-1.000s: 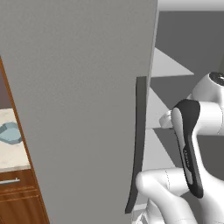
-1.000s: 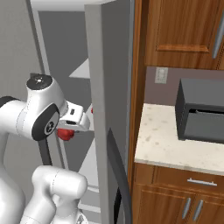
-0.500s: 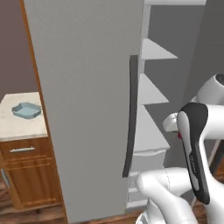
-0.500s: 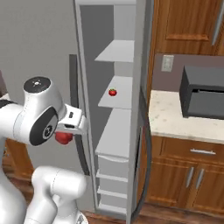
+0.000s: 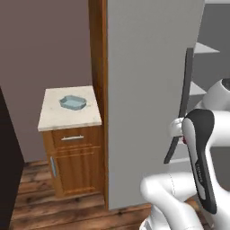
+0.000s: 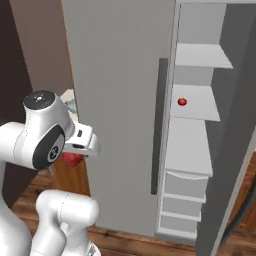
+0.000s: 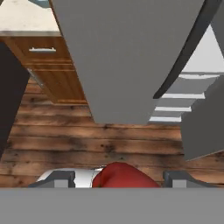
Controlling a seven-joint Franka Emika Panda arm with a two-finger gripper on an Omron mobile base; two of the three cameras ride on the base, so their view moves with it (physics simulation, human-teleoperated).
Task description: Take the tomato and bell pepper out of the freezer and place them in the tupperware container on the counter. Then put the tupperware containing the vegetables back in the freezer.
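one smooth round tomato (image 6: pixel 182 101) on flat shelf (image 6: pixel 196 102)

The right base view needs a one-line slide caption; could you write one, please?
Gripper carrying a red vegetable in front of the closed freezer door; tomato remains on a shelf.

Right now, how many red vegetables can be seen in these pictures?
2. One red vegetable sits between the gripper's fingers; the other, the tomato, lies on a freezer shelf. The open freezer door may hide more.
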